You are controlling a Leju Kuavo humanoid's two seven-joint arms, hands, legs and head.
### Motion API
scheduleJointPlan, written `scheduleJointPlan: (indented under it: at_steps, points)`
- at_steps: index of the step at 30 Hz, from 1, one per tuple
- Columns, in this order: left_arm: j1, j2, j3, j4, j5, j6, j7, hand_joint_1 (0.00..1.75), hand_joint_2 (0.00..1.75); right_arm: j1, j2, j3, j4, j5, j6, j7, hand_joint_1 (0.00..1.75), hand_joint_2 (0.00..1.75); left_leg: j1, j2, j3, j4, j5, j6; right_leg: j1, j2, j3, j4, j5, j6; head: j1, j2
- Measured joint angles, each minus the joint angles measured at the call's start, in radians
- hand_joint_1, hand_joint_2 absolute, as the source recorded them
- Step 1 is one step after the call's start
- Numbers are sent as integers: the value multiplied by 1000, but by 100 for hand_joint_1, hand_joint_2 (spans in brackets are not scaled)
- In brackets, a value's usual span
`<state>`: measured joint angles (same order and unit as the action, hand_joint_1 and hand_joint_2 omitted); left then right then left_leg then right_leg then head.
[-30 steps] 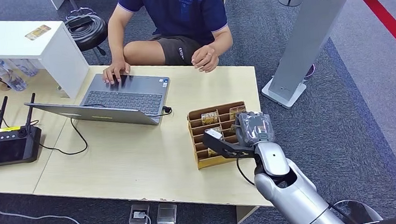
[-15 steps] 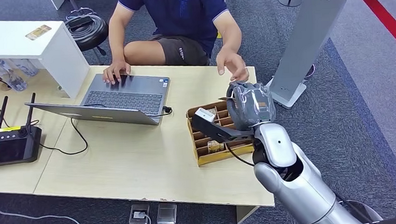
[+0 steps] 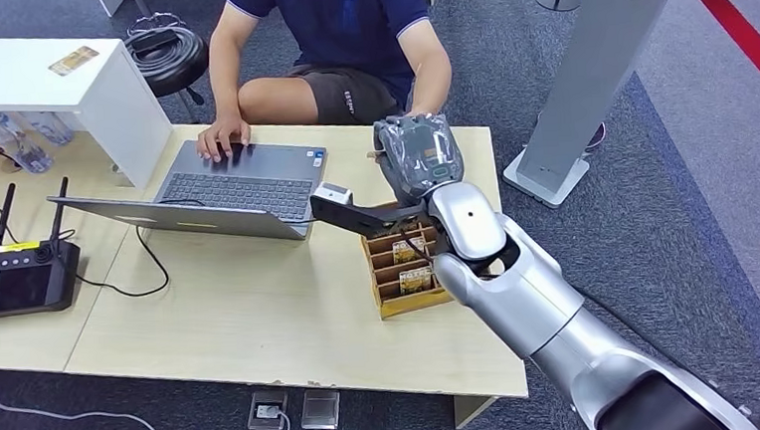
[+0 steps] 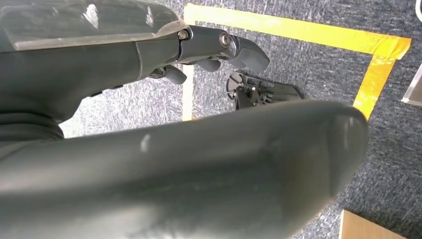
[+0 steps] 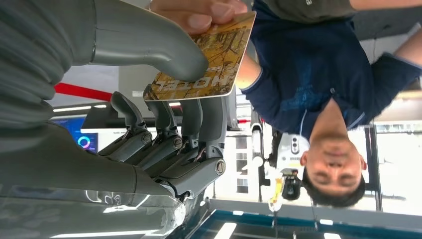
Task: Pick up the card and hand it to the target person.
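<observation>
In the right wrist view the card [image 5: 209, 59], printed in yellow and brown, sits pinched between my right hand's [image 5: 164, 99] thick thumb and its dark fingers [image 5: 174, 134]. The person's fingers [image 5: 199, 12] grip the card's far edge at the same time. In the head view my right hand [image 3: 417, 158] is raised over the table's far edge, just in front of the seated person [image 3: 345, 28] in a dark blue shirt. My left hand [image 4: 124, 59] hangs over the carpet with its fingers loosely extended and nothing in it.
A wooden card box [image 3: 405, 278] with several slots stands on the table under my right forearm. An open laptop [image 3: 235, 189] lies to its left under the person's other hand. Also near: a black controller [image 3: 16, 277], a white shelf [image 3: 49, 76], a grey pillar [image 3: 596, 62].
My right arm rose from the card box and swung forward and left to the person. The person's hand reached out and now meets the card.
</observation>
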<state>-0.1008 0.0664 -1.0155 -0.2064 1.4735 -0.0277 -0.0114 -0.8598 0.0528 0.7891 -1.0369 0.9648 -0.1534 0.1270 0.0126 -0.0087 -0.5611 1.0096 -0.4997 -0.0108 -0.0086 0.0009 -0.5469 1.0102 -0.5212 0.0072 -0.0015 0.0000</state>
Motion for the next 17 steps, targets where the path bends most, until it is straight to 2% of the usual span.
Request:
scheduleJointPlan:
  at_steps: [2, 6, 17]
  points:
    - [0, 0, 0, 0, 1, 1, 0, 0, 0, -21, 24, 11, 61, 3, -8, -5, 148, 175, 0, 0, 0, 0, 0, 0, 0, 0, 0, 0, 0, 0, 0, 0]
    - [1, 0, 0, 0, 2, -3, 0, 0, 0, -54, 65, 27, 165, 10, -31, -17, 0, 175, 0, 0, 0, 0, 0, 0, 0, 0, 0, 0, 0, 0, 0, 0]
    - [2, 0, 0, 0, 1, -14, -4, 0, 0, -67, 108, 48, 290, 12, -58, -26, 0, 175, 0, 1, 0, 0, 0, 0, 0, 0, -1, 0, 0, 0, -1, 0]
